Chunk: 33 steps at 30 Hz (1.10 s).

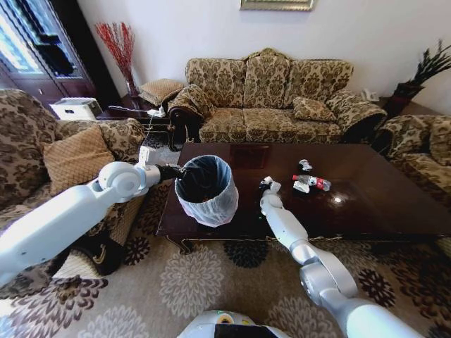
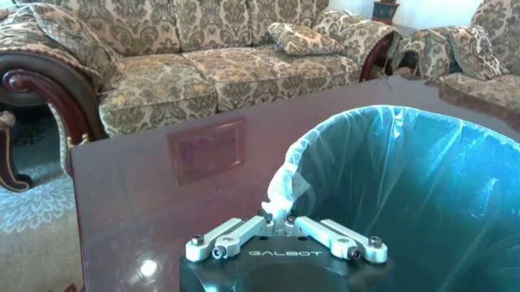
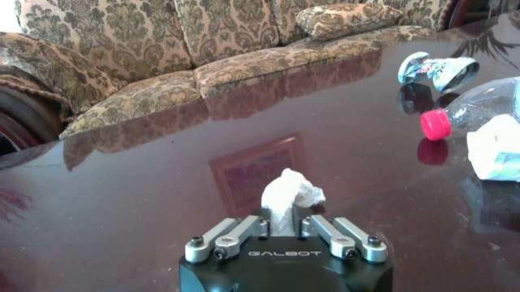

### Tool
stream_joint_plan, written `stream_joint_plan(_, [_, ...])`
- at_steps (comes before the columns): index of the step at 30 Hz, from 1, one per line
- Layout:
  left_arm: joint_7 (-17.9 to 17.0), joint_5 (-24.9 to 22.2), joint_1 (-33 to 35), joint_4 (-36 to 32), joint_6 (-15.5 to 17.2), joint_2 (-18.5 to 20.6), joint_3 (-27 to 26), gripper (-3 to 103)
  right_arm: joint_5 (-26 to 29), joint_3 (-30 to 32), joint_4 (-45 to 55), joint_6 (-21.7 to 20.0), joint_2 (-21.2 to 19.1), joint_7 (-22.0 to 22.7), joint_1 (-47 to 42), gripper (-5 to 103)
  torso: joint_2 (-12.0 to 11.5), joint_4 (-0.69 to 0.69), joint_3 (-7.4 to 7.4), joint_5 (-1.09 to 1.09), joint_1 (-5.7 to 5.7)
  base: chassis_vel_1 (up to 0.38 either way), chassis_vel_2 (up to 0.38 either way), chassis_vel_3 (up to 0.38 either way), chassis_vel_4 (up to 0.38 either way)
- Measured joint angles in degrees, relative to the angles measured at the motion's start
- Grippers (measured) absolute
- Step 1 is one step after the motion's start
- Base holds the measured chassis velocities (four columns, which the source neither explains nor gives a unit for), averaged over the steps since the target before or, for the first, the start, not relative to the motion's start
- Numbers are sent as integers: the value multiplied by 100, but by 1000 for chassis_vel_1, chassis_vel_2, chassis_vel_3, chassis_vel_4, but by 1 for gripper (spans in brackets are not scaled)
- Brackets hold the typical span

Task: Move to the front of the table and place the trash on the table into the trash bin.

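The trash bin (image 1: 206, 190) with its translucent bag stands over the left front part of the dark glossy table (image 1: 380, 211). My left gripper (image 1: 176, 171) is shut on the bag at the bin's rim (image 2: 279, 220); the bin's lined inside (image 2: 414, 182) lies just beyond it. A little right of the bin, my right gripper (image 1: 268, 185) is shut on a crumpled white wrapper (image 3: 290, 193) just above the tabletop. Farther right lie a clear bottle (image 1: 314, 182) with a red cap (image 3: 435, 123), a white wrapper (image 3: 495, 149) and a coloured wrapper (image 3: 435, 69).
A patterned sofa (image 1: 271, 98) runs behind the table, with armchairs at the left (image 1: 49, 151) and right (image 1: 419, 144). A side table (image 1: 130, 113) with a red plant sits at the back left. Floral carpet (image 1: 211, 282) lies between me and the table's front edge.
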Motion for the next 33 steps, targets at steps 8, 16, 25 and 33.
stream_joint_plan(8, [12,-17,94,-29,-3,94,-116,0,-41,28,314,-2,-87,33,-129,0,0,0,0,0,0,0,0,0,0])
stream_joint_plan(16, [48,-109,54,-7,-16,300,-147,0,-615,175,3138,26,-368,113,-1019,0,0,1,0,0,0,0,0,0,0])
stream_joint_plan(25, [60,-109,45,-33,-26,467,-145,0,-355,-784,7807,-600,-1474,-930,-1906,0,2,0,-2,1,-2,0,0,0,0])
stream_joint_plan(33, [-51,-201,144,-202,-26,512,-172,0,-579,-1558,8580,-665,-1690,-1215,-2252,0,1,0,0,0,0,0,0,0,0])
